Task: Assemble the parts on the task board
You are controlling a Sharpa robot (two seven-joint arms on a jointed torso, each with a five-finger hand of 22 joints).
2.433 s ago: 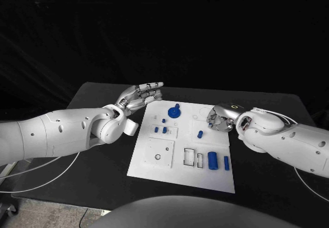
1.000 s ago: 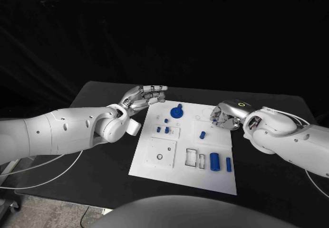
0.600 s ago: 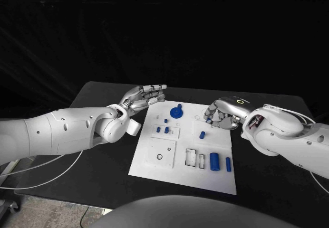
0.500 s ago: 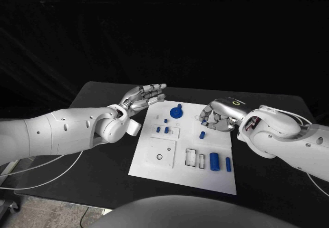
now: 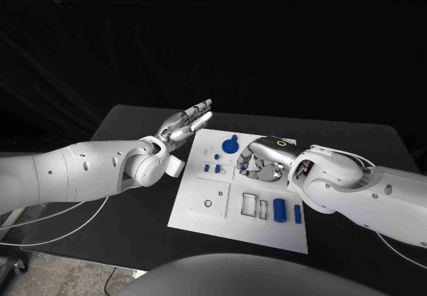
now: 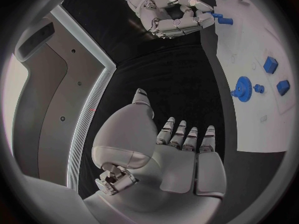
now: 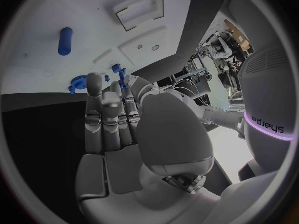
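Hovering right hand point(image 5: 258, 165) over task board point(image 5: 203, 216), fingers closed on small blue peg | left hand point(image 5: 185, 125) spread, empty

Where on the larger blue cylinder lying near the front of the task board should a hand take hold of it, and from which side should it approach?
The larger blue cylinder lies flat on the task board, its length running front to back. Probably best gripped across its middle, fingers on its two long curved sides, coming from above. A thinner blue pin lies close on one side, so fingers need care there.
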